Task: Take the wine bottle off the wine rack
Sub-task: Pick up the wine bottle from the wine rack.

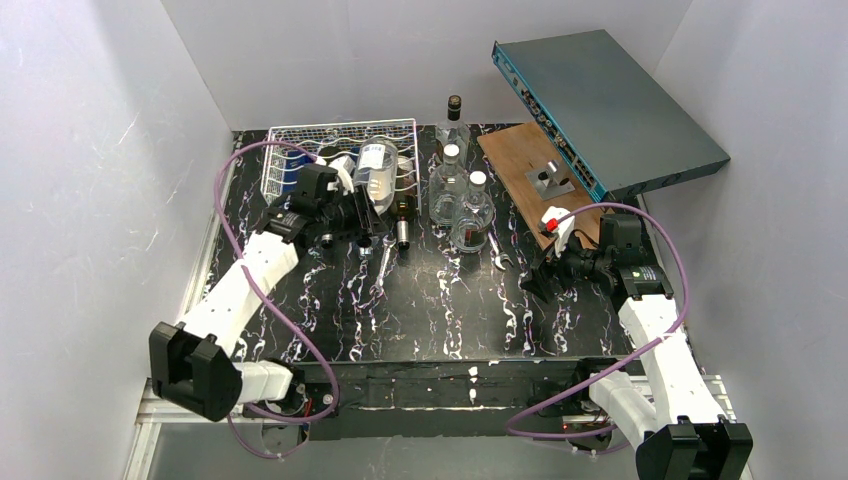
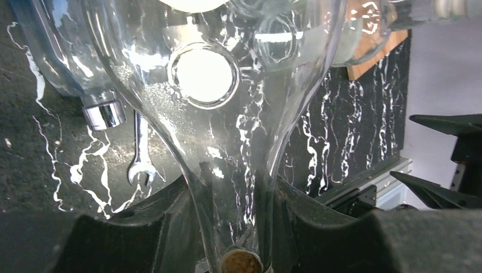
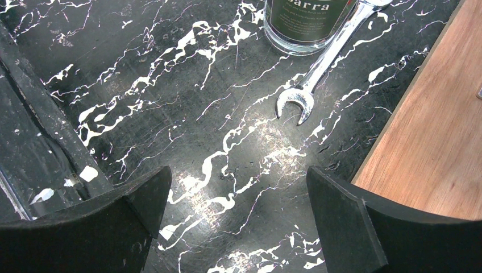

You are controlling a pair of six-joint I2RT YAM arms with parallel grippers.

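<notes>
Left pincer (image 2: 239,227) clamped on the corked neck of the wine bottle (image 2: 216,114). Bottle's long axis runs away from the grip toward the far side, body over the near right part of the wine rack (image 1: 300,135). Right pincer (image 3: 236,199) apart, over bare desk (image 3: 170,85), well right.

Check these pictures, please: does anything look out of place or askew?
Yes. The flat blue-grey box at the back right sits tilted, seemingly leaning on the wooden board instead of lying flat. A wrench lies loose on the table beside the standing bottles. The bottle in the left claw looks undamaged.
</notes>
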